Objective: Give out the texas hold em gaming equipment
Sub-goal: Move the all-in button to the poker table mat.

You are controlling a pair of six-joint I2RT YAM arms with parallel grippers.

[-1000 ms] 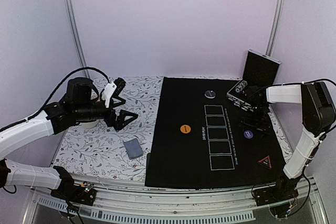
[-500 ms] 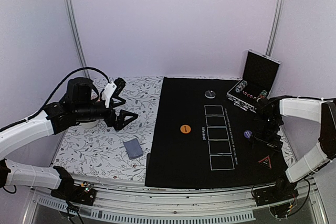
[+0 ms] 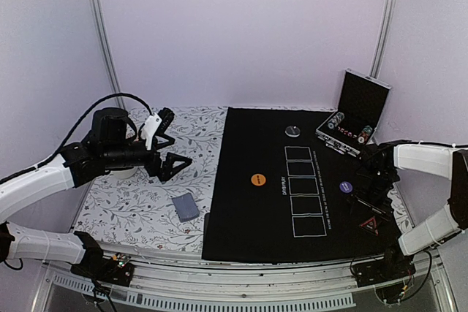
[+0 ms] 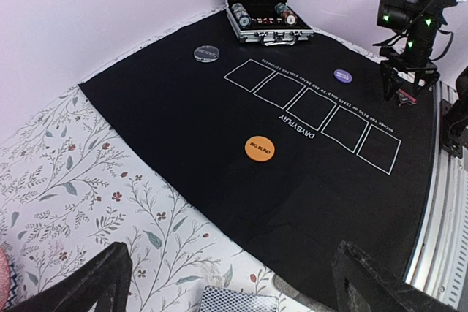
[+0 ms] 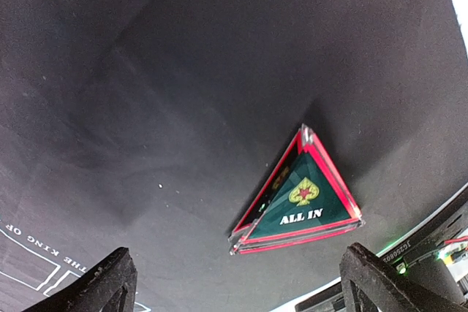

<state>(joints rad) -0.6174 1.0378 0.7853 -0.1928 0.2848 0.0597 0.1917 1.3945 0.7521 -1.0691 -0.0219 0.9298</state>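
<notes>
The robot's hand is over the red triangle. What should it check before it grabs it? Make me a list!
1. Is the right gripper open? Ok: its fingers are spread wide.
2. Is the red triangle between the fingers? Ok, though it sits nearer one finger.
3. Is there room around the triangle? Ok: only bare black mat lies beside it, and the purple disc lies apart.
4. Is the gripper low enough to pinch? Cannot tell: its height above the triangle is not clear.
5. Is the left gripper out of the way? Ok: it hovers open over the flowered cloth, near the card deck.
</notes>
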